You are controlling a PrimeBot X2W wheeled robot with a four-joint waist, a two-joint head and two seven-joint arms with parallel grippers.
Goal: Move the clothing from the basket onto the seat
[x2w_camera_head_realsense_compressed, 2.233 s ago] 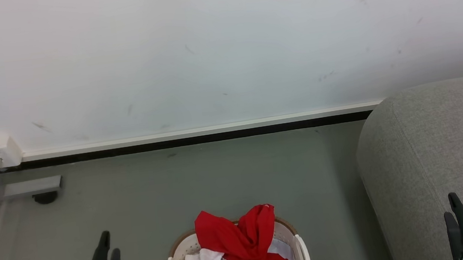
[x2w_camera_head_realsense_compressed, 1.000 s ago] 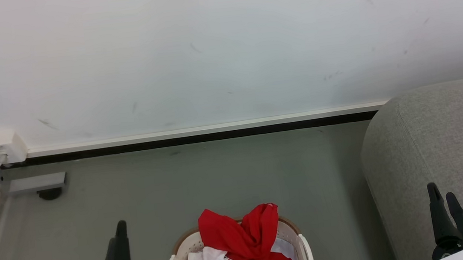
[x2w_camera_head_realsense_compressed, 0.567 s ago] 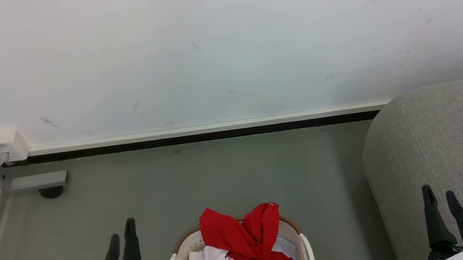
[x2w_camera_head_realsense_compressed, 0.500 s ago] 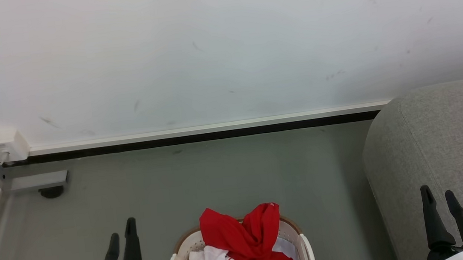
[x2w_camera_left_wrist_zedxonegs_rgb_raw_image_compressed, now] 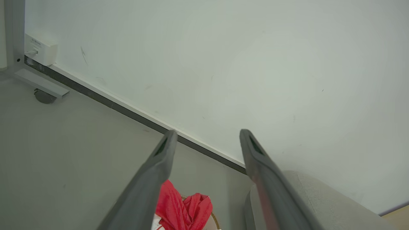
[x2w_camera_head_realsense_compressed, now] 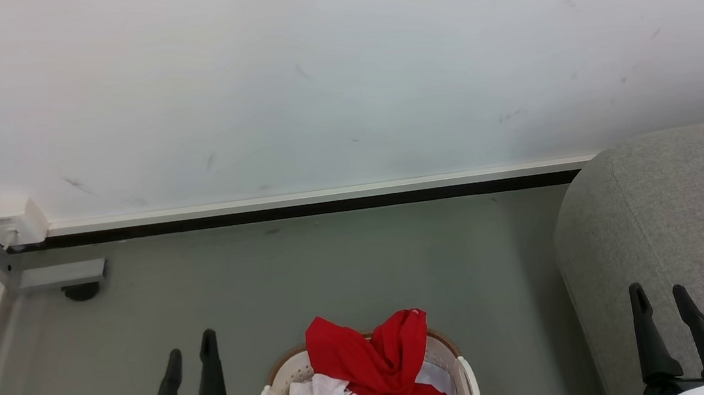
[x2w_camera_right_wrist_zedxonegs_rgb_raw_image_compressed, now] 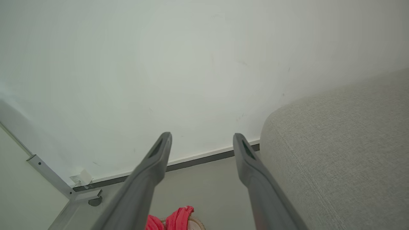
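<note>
Red clothing (x2w_camera_head_realsense_compressed: 370,369) with white panels is heaped in the cream basket (x2w_camera_head_realsense_compressed: 462,375) at the bottom middle of the head view, one red piece sticking up over the rim. The grey seat (x2w_camera_head_realsense_compressed: 682,222) fills the right side. My left gripper (x2w_camera_head_realsense_compressed: 191,345) stands open left of the basket, above the floor, holding nothing. My right gripper (x2w_camera_head_realsense_compressed: 658,293) is open in front of the seat. The left wrist view shows the clothing (x2w_camera_left_wrist_zedxonegs_rgb_raw_image_compressed: 183,207) low between its fingers (x2w_camera_left_wrist_zedxonegs_rgb_raw_image_compressed: 163,156) and the seat (x2w_camera_left_wrist_zedxonegs_rgb_raw_image_compressed: 319,198). The right wrist view shows the clothing (x2w_camera_right_wrist_zedxonegs_rgb_raw_image_compressed: 172,218) and the seat (x2w_camera_right_wrist_zedxonegs_rgb_raw_image_compressed: 338,153).
A white wall (x2w_camera_head_realsense_compressed: 338,68) with a dark baseboard (x2w_camera_head_realsense_compressed: 301,209) runs behind the grey floor (x2w_camera_head_realsense_compressed: 333,271). At the left stand a grey metal frame leg with a foot (x2w_camera_head_realsense_compressed: 63,277) and a white wall box (x2w_camera_head_realsense_compressed: 14,220).
Both grippers have stayed open and shifted inward and up in the head view. The camera has drifted slightly; the clothing and basket lie as before.
</note>
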